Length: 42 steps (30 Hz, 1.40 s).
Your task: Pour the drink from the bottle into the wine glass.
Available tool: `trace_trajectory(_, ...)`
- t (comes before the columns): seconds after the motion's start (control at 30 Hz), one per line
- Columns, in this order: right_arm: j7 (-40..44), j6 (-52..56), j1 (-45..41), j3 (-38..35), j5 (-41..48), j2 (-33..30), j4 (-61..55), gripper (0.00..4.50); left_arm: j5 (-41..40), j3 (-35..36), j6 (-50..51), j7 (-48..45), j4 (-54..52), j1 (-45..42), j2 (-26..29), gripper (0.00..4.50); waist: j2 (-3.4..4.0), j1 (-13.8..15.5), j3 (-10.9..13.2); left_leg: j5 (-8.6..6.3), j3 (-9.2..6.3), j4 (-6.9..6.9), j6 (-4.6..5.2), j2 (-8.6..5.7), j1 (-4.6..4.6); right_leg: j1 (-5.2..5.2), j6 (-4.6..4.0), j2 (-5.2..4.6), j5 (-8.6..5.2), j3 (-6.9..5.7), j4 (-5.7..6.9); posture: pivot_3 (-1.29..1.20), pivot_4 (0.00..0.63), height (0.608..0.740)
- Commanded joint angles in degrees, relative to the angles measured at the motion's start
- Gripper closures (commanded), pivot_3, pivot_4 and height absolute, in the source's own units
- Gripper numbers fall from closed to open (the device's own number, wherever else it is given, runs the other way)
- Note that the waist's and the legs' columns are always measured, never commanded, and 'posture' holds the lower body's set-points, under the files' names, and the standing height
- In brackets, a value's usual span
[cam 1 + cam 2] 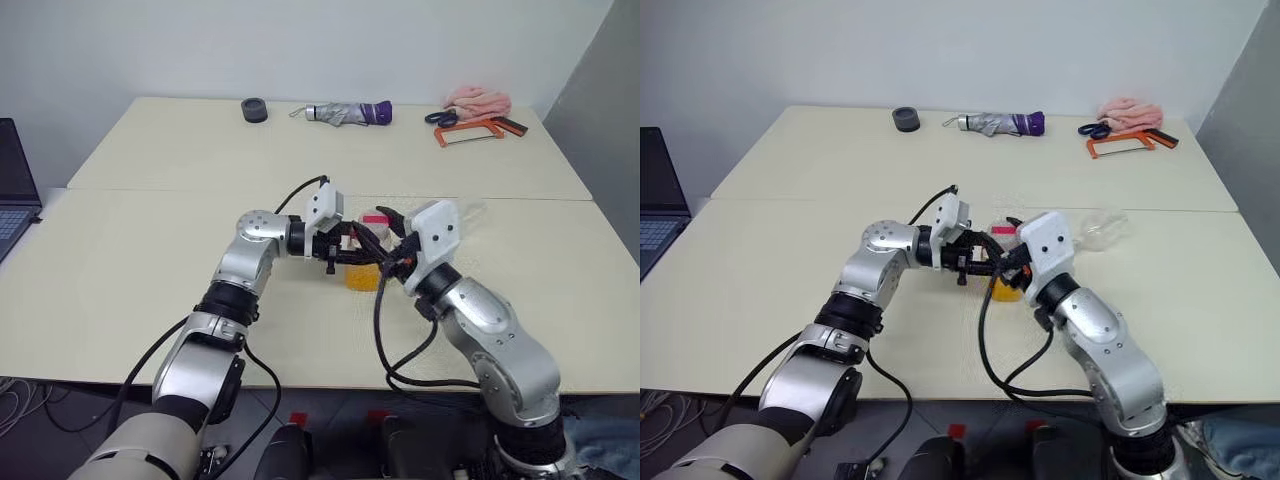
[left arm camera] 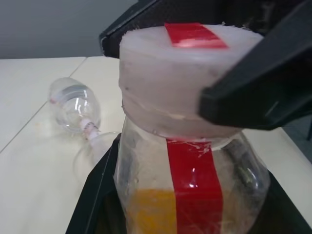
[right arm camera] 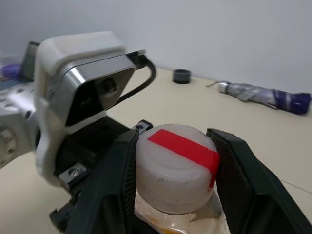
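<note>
Right wrist view: bottle (image 3: 175, 195) upright, cap (image 3: 176, 165) up; right tool (image 3: 176, 170) seemingly clamps cap; left tool (image 1: 345, 252) grips body.

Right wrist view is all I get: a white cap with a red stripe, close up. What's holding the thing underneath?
Observer: The left tool is shut on the body of the bottle, which stands upright.
Operator: Is the glass set up for the pour?
Observer: No. The wine glass lies on its side on the table, beyond the bottle and to the robot's right of it.
</note>
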Motion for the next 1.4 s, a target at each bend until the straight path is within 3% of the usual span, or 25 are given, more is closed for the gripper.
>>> trace_trajectory(0.03, 20.23, 0.33, -8.08, -1.96, 11.04, -6.56, 7.48, 2.63, -0.69, 0.45, 0.29, -1.42, -2.04, -2.0, 0.97, 2.69, 0.0, -0.08, 0.01, 0.0, 0.01, 0.0, 0.0, 0.0, 0.02, 0.02, 0.0, 0.01, 0.0, 0.0, 0.01, 0.0, 0.15, 0.74)
trace_trajectory(0.1, 27.49, 4.29, -14.65, -5.06, 15.28, -10.97, 16.14, 2.63, -0.87, 0.46, 0.53, -2.47, -2.42, -2.32, 1.5, 2.7, 0.06, -0.55, 0.05, 0.0, 0.04, 0.02, 0.01, 0.03, 0.06, 0.03, -0.01, 0.06, 0.0, 0.01, 0.01, 0.0, 0.15, 0.74)
trace_trajectory(0.2, 29.32, 3.76, -16.72, -6.39, 16.33, -12.89, 19.26, 2.63, -1.16, 0.65, 1.1, -2.45, -3.09, -2.28, 1.63, 2.7, 0.05, -0.7, 0.04, -0.01, -0.01, -0.03, 0.02, 0.1, 0.03, 0.05, -0.04, 0.11, -0.01, -0.15, 0.0, 0.0, 0.15, 0.74)
trace_trajectory(0.43, 21.44, 4.6, -8.97, -13.83, 19.23, -13.46, 6.69, 0.22, -1.34, 0.82, 1.68, -1.95, -4.09, -1.63, 1.94, 2.71, 0.05, -0.6, 0.05, -0.01, -0.08, -0.05, 0.02, 0.12, -0.11, -0.04, -0.07, -0.21, -0.03, -0.01, -0.01, 0.0, 0.15, 0.74)
trace_trajectory(0.63, 10.97, 3.39, -4.97, -10.75, 13.53, -11.86, -4.38, 0.2, -1.06, 0.91, 1.06, -1.93, -2.63, -2.28, 2.01, 2.71, 0.05, -0.49, 0.05, -0.01, -0.05, -0.01, 0.03, 0.08, -0.08, -0.02, -0.04, -0.14, -0.04, 0.01, 0.02, 0.0, 0.15, 0.74)
trace_trajectory(0.87, 4.8, -1.36, -7.47, 0.01, 2.06, -8.33, -2.34, 0.2, -0.76, 0.79, 0.12, -1.85, -0.94, -3.2, 1.37, 2.71, 0.05, -0.75, 0.05, 0.0, -0.05, 0.0, 0.01, 0.06, -0.04, -0.03, -0.05, 0.02, -0.04, 0.0, 0.04, 0.0, 0.15, 0.74)
trace_trajectory(1.4, 2.68, -1.67, -4.44, -6.22, -0.25, -9.31, 0.57, 0.2, -0.66, 0.69, -0.15, -2.01, -1.09, -2.81, 1.35, 2.71, 0.05, -0.76, 0.05, -0.01, -0.07, 0.0, 0.02, 0.06, -0.05, -0.02, -0.05, -0.05, -0.04, -0.01, 0.03, 0.0, 0.15, 0.74)
